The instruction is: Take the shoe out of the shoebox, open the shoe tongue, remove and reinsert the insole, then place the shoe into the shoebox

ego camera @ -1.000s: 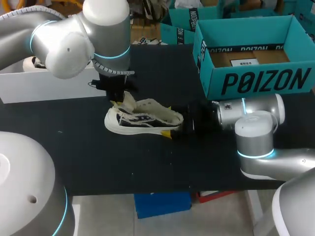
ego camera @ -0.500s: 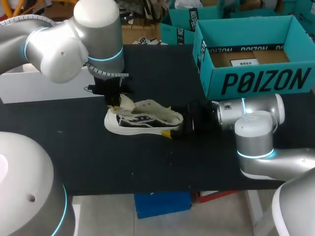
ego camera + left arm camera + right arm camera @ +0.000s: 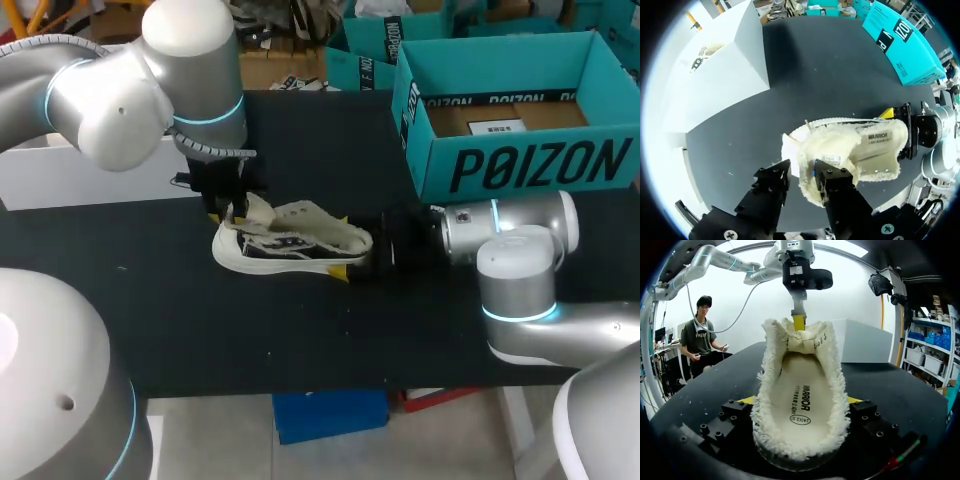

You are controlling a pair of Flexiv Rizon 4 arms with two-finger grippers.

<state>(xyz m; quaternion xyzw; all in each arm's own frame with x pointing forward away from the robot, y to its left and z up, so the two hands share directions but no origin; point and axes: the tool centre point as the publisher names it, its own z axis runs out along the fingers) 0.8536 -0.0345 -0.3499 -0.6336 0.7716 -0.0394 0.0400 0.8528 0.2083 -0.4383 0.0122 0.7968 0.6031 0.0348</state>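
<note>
A white shoe (image 3: pixel 290 245) with dark side panels and fleece lining lies on its sole mid-table, toe toward my left arm. Its tongue (image 3: pixel 258 208) stands folded up toward the toe. My left gripper (image 3: pixel 228 208) hangs over the toe, fingers apart; in the left wrist view the tongue's edge (image 3: pixel 807 165) sits between them, touching only one finger (image 3: pixel 832 180). My right gripper (image 3: pixel 350 247) lies level on the table, clamped on both sides of the heel. From the right wrist view the insole (image 3: pixel 800 395) lies flat inside the shoe (image 3: pixel 800 440).
The open teal shoebox (image 3: pixel 530 165) stands at the back right, just behind my right arm. A long white box (image 3: pixel 90 180) occupies the back left, close beside my left arm. Bare black tabletop (image 3: pixel 300 330) runs along the front.
My left arm shifted slightly left and down, and its fingers then parted. The right arm and shoe kept still.
</note>
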